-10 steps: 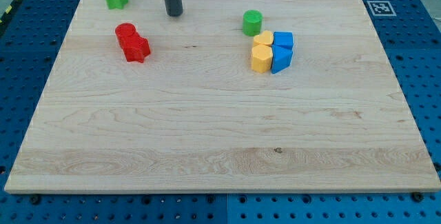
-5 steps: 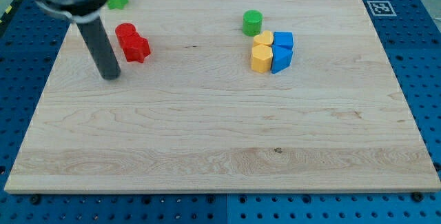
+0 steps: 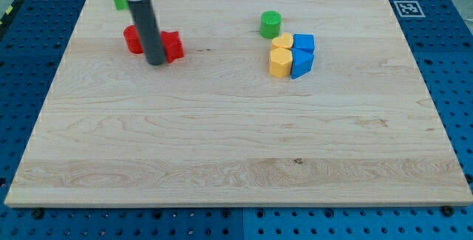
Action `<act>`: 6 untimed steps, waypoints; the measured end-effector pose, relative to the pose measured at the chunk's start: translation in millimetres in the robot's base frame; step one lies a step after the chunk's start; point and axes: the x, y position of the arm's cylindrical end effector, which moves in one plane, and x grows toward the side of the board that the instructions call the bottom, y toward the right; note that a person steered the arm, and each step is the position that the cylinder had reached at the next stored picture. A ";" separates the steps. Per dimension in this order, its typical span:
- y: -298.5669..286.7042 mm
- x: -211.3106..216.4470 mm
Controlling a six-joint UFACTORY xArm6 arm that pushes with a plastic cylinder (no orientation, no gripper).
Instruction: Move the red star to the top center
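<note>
Tip (image 3: 157, 62) betw. red cylinder block (image 3: 133, 39) & red star block (image 3: 172, 46), touching star's left; no gripper shows; push shd angle up-right w/o dragging cylinder.

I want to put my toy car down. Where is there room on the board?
The whole lower half of the wooden board is bare. It is crowded by the yellow and blue blocks and by my tip beside the red star.
</note>
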 end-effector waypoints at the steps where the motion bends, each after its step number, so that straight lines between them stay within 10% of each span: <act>1: 15.9 -14.0; 6: 80.4 -84.9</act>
